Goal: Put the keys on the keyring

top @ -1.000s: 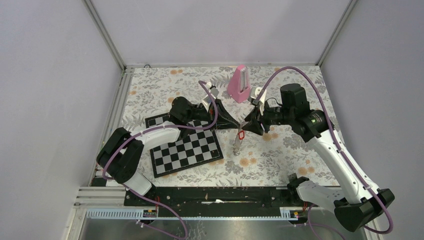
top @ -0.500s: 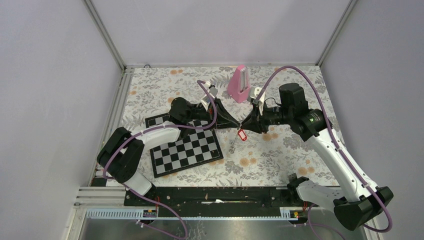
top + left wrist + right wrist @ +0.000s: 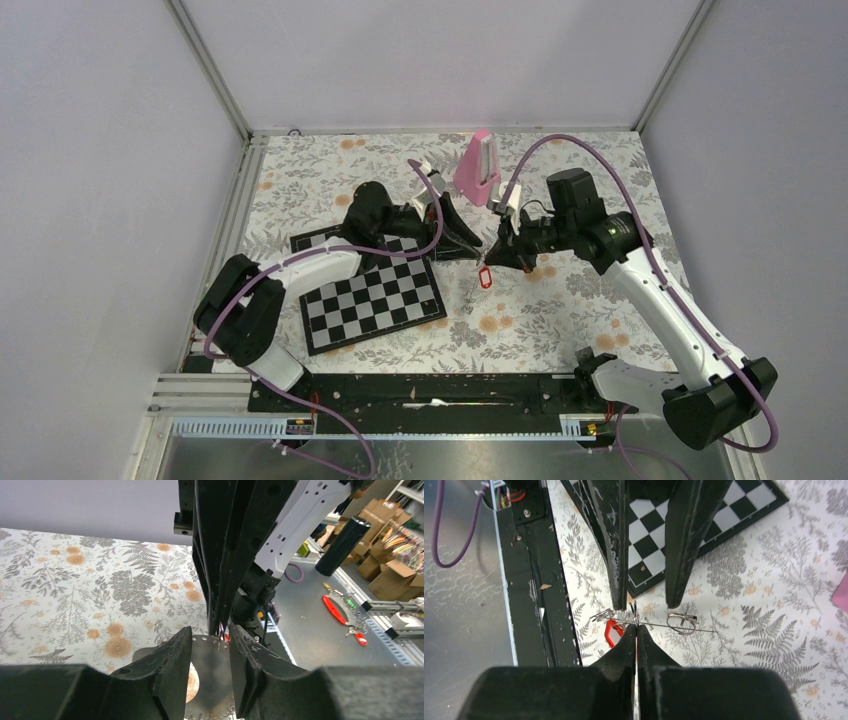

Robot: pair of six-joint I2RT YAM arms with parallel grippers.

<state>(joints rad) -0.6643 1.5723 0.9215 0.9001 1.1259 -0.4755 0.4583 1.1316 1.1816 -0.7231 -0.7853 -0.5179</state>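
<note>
Cloth [image 3: 560,330]: white ground, grey fern and leaf print with scattered orange flowers; board [image 3: 375,305]: black and white checks with a black border; metronome [image 3: 478,165]: pink. Key [image 3: 613,632] tag: bright red, thin metal bits beside it silver-grey. Arms [image 3: 670,305]: black at wrists and bases, white link shells, purple cables [image 3: 560,136]; left gripper [image 3: 210,628] and right gripper [image 3: 635,630] matt black, scuffed grey at the edges; walls [image 3: 440,60] plain pale lilac-grey
</note>
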